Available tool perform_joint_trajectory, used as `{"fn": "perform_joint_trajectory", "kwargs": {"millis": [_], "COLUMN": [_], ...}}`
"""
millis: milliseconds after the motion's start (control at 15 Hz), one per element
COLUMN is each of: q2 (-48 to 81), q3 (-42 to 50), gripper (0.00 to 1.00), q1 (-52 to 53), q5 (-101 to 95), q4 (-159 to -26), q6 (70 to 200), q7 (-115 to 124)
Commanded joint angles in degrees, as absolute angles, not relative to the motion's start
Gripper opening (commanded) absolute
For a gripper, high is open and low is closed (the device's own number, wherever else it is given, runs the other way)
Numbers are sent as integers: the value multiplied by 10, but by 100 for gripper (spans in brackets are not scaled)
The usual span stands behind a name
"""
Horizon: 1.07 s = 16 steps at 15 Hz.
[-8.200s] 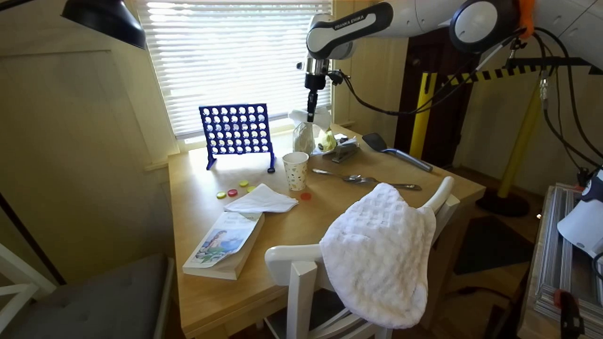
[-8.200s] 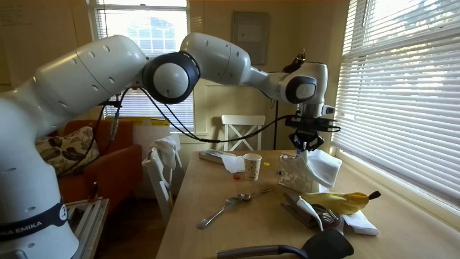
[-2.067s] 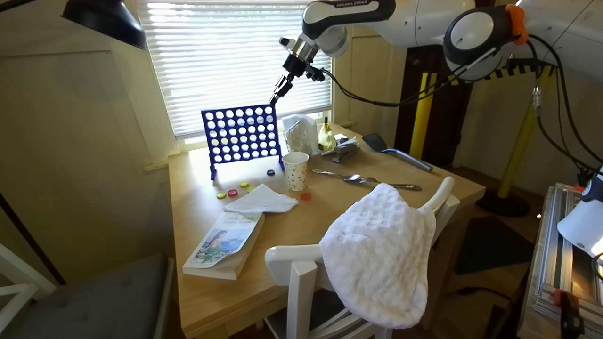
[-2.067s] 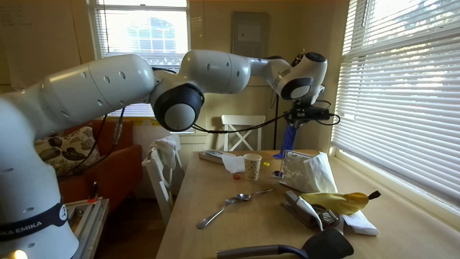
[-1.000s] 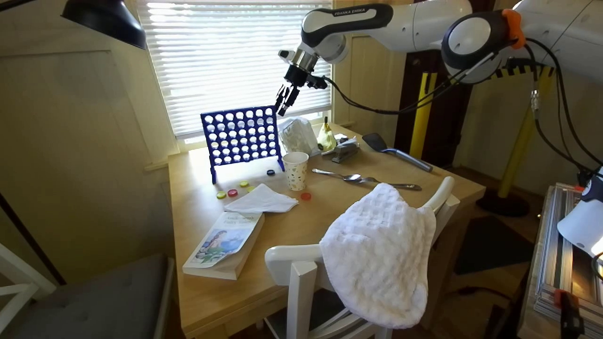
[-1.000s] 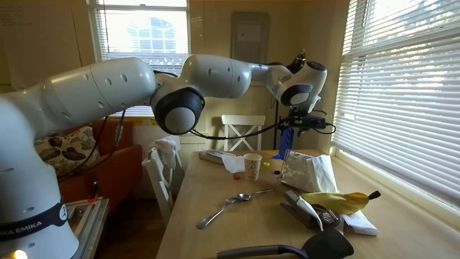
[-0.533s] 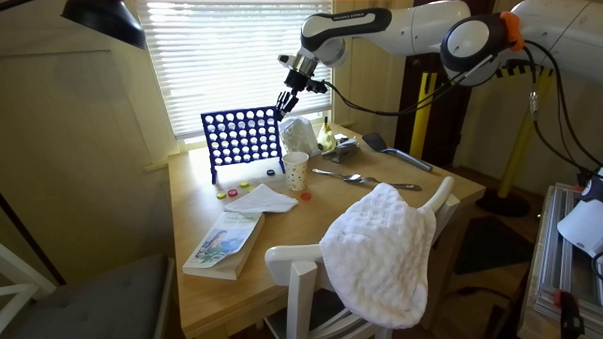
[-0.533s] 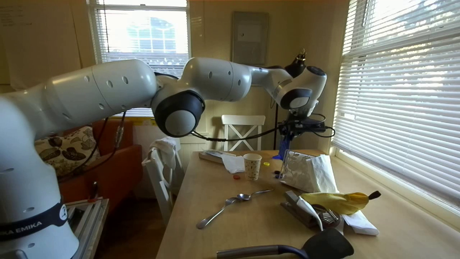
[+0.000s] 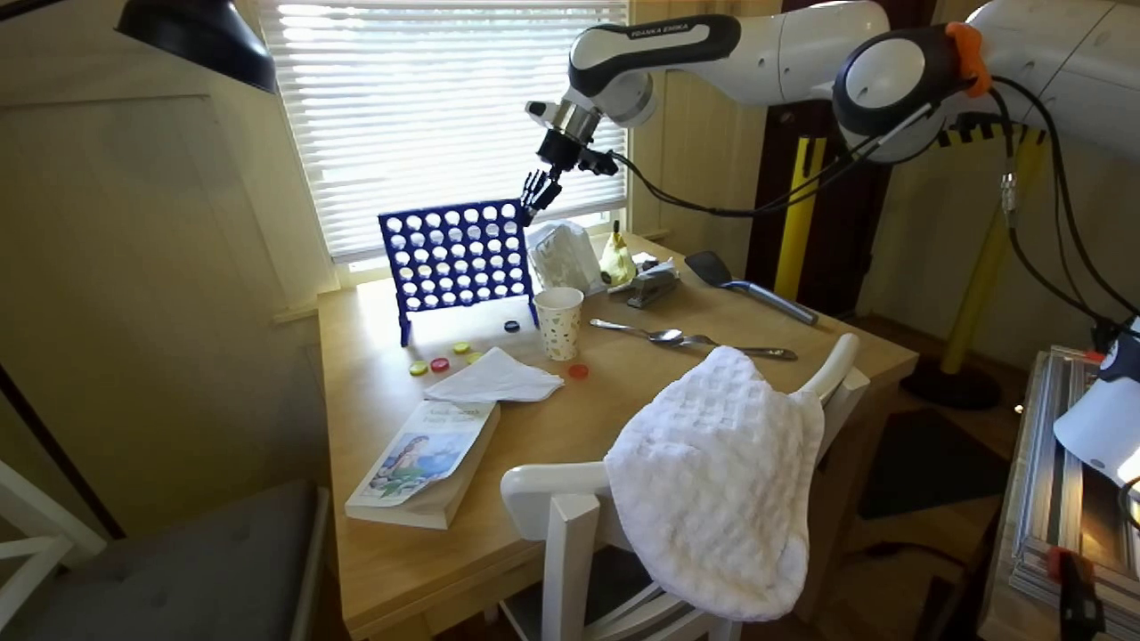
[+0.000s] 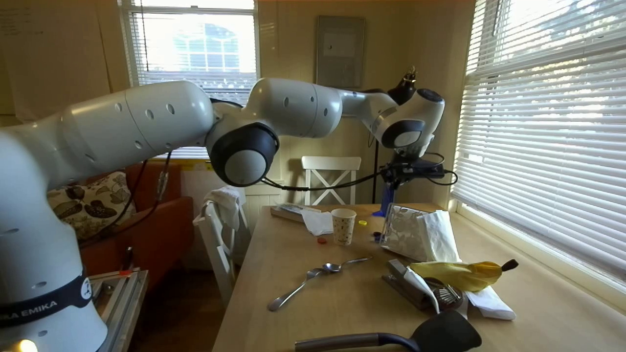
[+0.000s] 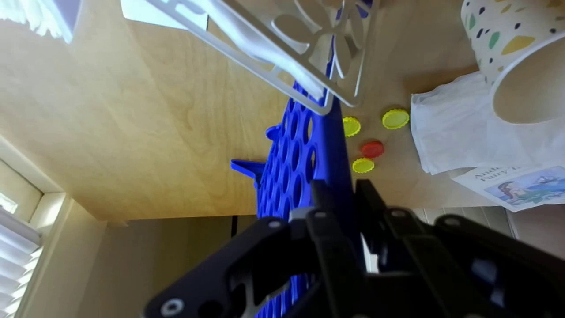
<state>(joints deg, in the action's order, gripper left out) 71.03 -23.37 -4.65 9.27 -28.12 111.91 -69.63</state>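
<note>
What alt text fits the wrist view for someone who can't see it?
A black gripper clasps the edge of a standing blue game grid. A white openwork napkin holder crosses the top; to the right are a patterned paper cup, a white napkin, a book, three yellow discs and a red disc.

White capitals spelling FRANKA EMIKA run along a dark cover (image 9: 661, 29) on the robot arm (image 9: 770, 55), small but legible in an exterior view. In an exterior view, a dark band (image 10: 46, 305) low on the arm repeats part of the name, "KA EMIKA," its opening letters out of view, with a round white emblem (image 10: 86, 289) alongside. Lying on the tabletop (image 9: 543, 427), a book (image 11: 523, 187) shows "Ande" and, beneath it, "Fairy T" above its cover illustration in the wrist view; the remaining title is covered or blurred. Writing on a pale wall sheet (image 10: 58, 63) is too faint to read.
</note>
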Motion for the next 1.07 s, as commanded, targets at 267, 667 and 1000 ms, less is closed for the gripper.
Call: {"fn": "perform_joint_trajectory", "kwargs": {"millis": [267, 667, 1000], "q2": [690, 673, 664], "q3": [-256, -281, -291], "gripper": [5, 5, 5], "q1": [-53, -74, -91], "q5": [160, 240, 280], "q4": [-247, -246, -245], "q6": [1136, 1130, 1120], "q7": [-816, -894, -897]}}
